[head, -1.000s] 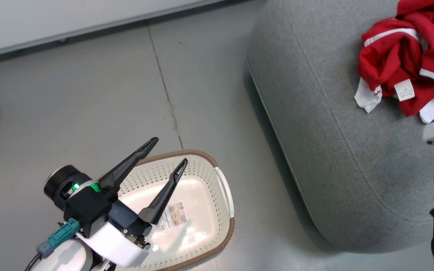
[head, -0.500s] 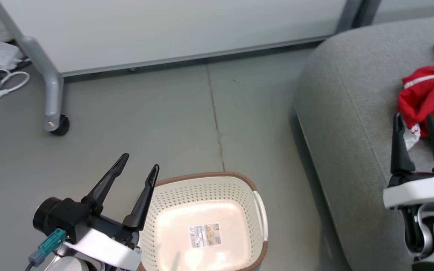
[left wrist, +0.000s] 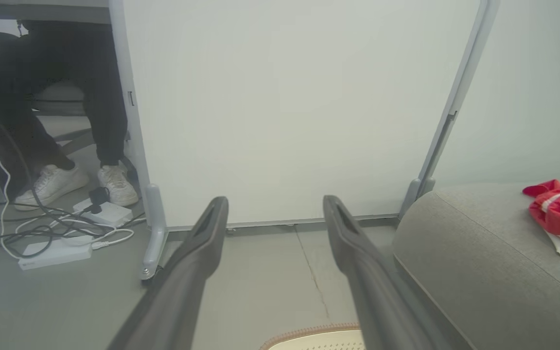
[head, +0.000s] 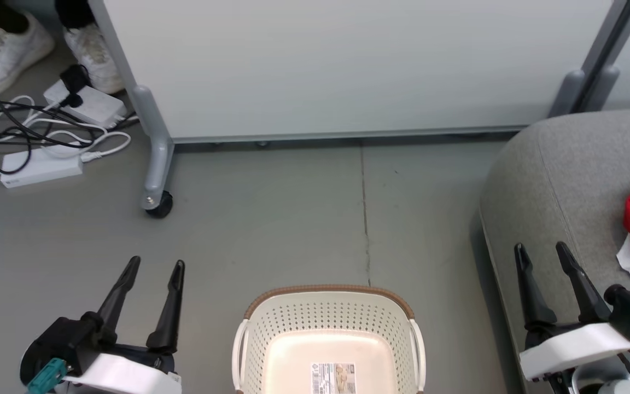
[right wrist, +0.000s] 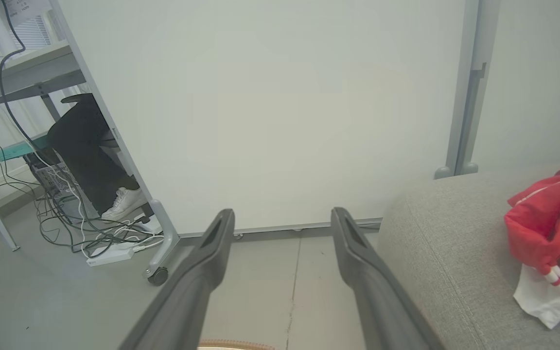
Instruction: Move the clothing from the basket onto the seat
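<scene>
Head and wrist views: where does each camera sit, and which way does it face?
Head view: on the head, looking down at the basket; left gripper and right gripper show, both open.
Left wrist view: on the left wrist, facing a white partition; the left fingers show.
Right wrist view: on the right wrist, facing the same partition; the right fingers show.
Both wrist views share the clothing on the seat.
</scene>
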Robot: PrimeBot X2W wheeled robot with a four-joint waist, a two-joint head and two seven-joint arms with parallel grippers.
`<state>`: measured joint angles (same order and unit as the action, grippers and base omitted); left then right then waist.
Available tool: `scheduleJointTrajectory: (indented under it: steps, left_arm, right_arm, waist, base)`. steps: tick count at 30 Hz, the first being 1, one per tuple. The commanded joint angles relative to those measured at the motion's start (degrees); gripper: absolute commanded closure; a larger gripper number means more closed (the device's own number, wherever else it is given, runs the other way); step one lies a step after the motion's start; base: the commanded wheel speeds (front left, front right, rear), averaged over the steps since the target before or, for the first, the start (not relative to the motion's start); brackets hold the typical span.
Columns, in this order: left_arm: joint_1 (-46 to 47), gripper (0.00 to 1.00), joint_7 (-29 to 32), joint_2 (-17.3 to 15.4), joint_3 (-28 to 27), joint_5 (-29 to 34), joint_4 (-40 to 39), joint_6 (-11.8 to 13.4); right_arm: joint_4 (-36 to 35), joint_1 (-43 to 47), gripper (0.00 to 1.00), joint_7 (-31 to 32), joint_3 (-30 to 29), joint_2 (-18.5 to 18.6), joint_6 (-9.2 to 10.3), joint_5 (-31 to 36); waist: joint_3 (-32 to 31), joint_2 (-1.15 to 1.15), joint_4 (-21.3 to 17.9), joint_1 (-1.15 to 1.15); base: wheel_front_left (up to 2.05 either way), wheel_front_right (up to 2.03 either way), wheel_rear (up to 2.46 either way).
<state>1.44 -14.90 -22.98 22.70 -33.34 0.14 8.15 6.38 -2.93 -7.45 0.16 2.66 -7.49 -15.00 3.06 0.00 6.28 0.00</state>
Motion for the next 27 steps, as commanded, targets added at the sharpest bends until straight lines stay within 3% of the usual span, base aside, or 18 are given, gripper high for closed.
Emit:
scheduleJointTrajectory:
  steps: [1, 8, 14, 27]
  left_arm:
    - [-0.7, 0.00, -0.2, 0.1, -0.9, -0.2, 0.1, 0.5]
    - [-3.4, 0.00, -0.2, 1.6, -6.3, 1.3, -0.5, 1.1]
    - [-6.0, 0.00, -0.3, 3.1, -9.7, 3.1, -1.0, 0.2]
    - [-6.5, 0.00, -0.3, 5.8, -8.9, 9.1, 3.4, -4.1]
  right_arm:
    - [0.0, 0.9, 0.00, 0.2, -0.3, 0.4, -0.02, -0.4]
    - [-0.7, 3.5, 0.00, 1.0, -0.7, 0.4, -0.02, 0.3]
    - [-1.9, 5.1, 0.00, 2.2, -1.8, 0.4, -0.02, 1.2]
    - [-3.6, 8.2, 0.00, 3.7, -3.1, 0.4, -0.02, 1.8]
  waist:
    - [-1.6, 0.00, 1.4, 0.00]
    - [-4.0, 0.00, 2.8, 0.00]
    - [-4.7, 0.00, 3.1, 0.00]
    - [-5.8, 0.00, 1.1, 0.00]
  base:
    - [0.00, 0.00, 0.00]
    - [0.00, 0.00, 0.00]
    - [0.00, 0.00, 0.00]
    - [0.00, 0.00, 0.00]
